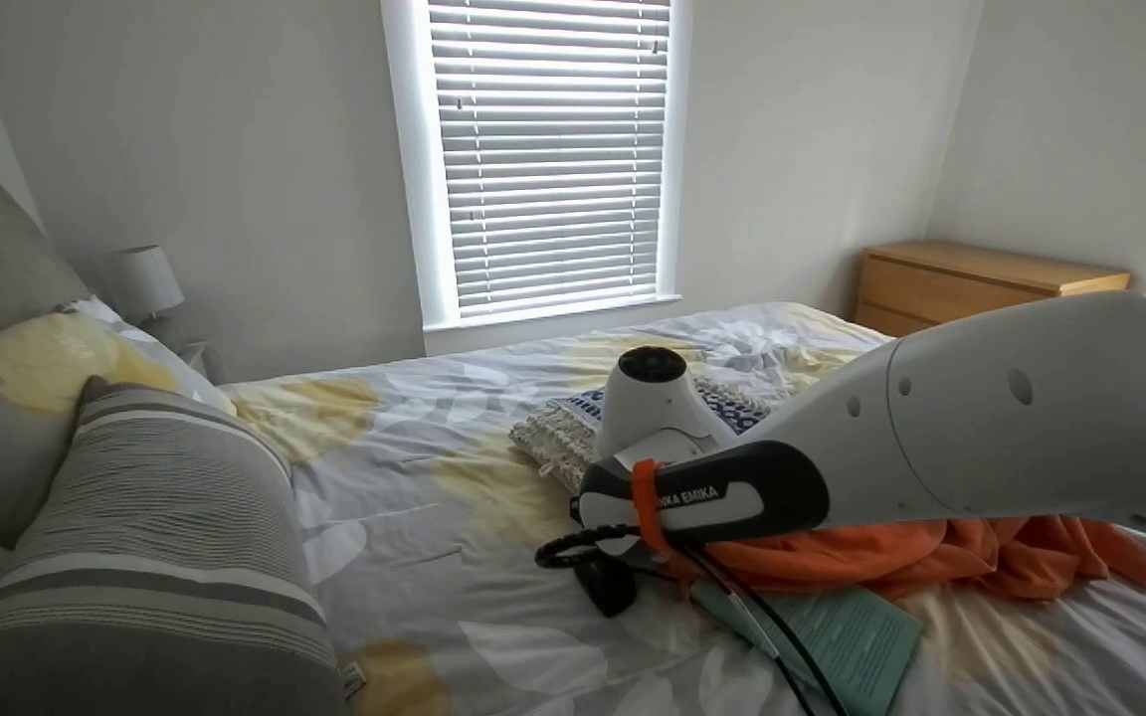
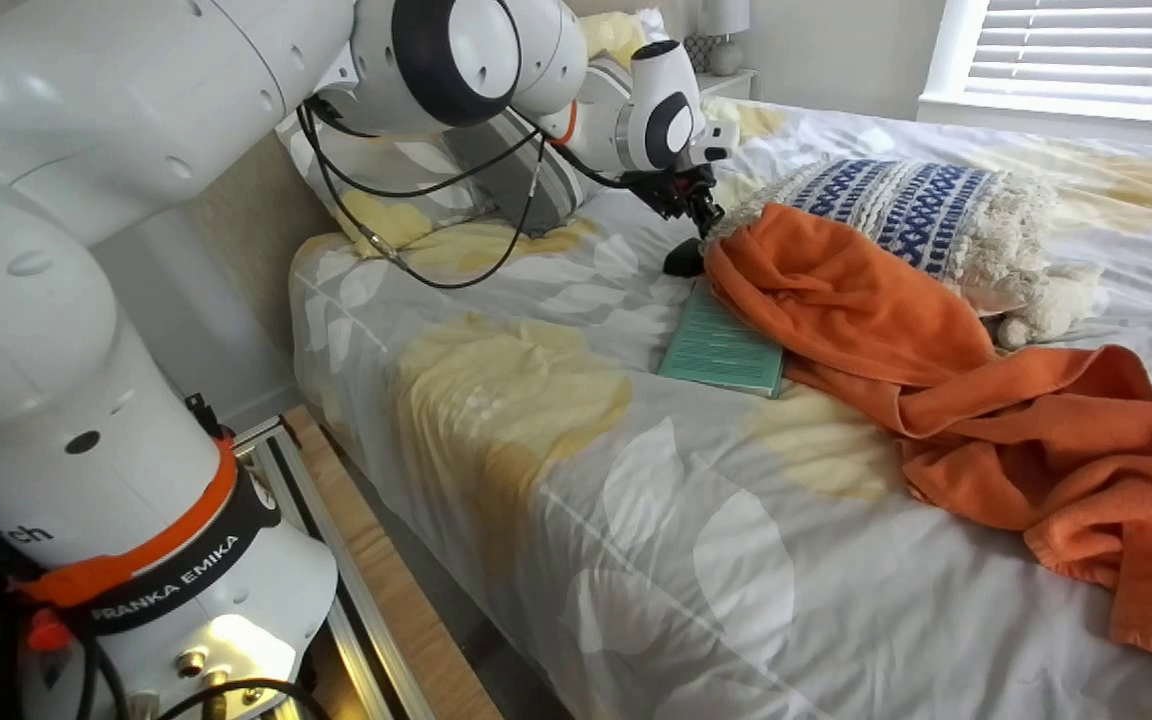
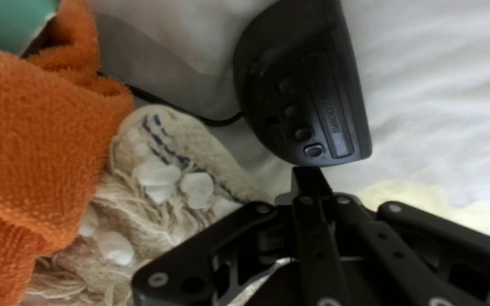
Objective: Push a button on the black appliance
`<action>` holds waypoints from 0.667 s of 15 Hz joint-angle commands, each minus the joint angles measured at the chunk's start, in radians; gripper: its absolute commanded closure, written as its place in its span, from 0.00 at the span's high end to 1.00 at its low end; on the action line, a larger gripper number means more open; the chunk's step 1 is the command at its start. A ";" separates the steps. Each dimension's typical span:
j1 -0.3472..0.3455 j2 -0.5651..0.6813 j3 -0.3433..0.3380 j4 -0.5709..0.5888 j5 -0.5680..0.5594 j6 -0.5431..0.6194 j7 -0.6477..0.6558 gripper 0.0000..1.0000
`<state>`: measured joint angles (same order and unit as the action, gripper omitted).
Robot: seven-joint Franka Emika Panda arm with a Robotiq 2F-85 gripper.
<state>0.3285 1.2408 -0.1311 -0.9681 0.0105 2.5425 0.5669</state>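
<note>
The black appliance (image 3: pixel 296 80) is a small rounded gadget with a SNOOZE bar (image 3: pixel 332 114) and a row of round buttons (image 3: pixel 302 132). It lies on the bed in the upper middle of the wrist view. It also shows in both exterior views (image 1: pixel 608 585) (image 2: pixel 683 258), small and dark. My gripper (image 3: pixel 309 174) is shut and empty, its fingertips together beside the appliance's near end, close to the end button (image 3: pixel 314 150). Whether they touch it I cannot tell. In an exterior view the gripper (image 2: pixel 708 218) is just above the appliance. Elsewhere the arm mostly hides it.
An orange cloth (image 2: pixel 836 290) and a fringed blue-and-white pillow (image 2: pixel 886 205) lie beside the appliance. A green book (image 2: pixel 721 345) is partly under the cloth. A black cord (image 3: pixel 215 123) runs from the appliance toward the cloth. A striped grey pillow (image 1: pixel 155 537) is near the headboard.
</note>
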 commanded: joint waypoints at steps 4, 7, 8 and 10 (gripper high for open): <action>0.000 0.062 0.001 0.088 -0.017 -0.051 -0.007 0.00; 0.000 0.074 0.002 0.105 -0.021 -0.071 -0.015 0.00; -0.001 0.079 0.003 0.114 -0.022 -0.080 -0.018 0.00; 0.000 0.088 0.000 0.128 -0.027 -0.091 -0.025 0.00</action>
<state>0.3292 1.2822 -0.1304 -0.9097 0.0050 2.4961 0.5498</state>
